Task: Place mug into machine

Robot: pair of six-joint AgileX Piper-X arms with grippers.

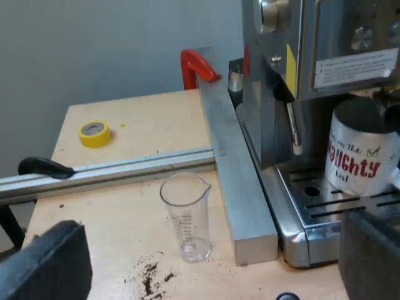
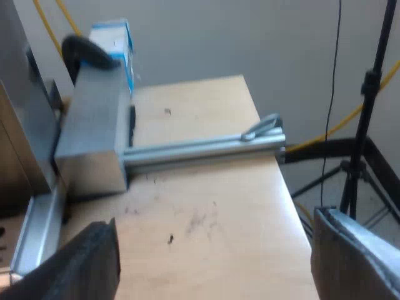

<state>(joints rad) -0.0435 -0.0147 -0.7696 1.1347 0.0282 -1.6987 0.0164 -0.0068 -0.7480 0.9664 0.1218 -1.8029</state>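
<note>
The mug [image 1: 357, 156] already stands upright on the drip tray [image 1: 312, 209] at the front of the espresso machine [image 1: 294, 56], so the placing step looks all but done. What remains, I judge, is to check it sits under the spout and to draw clear without nudging it. The left claw [image 1: 212, 256], near a measuring glass [image 1: 185, 215], and the right claw [image 2: 212, 244], over bare worktop [image 2: 206, 200], are both spread wide and empty. The mug is white and glossy, lettered "Naughty list" in black and red.

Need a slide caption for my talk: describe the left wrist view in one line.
Printed mug on the espresso machine's drip tray, measuring glass on the wooden table nearby.
</note>
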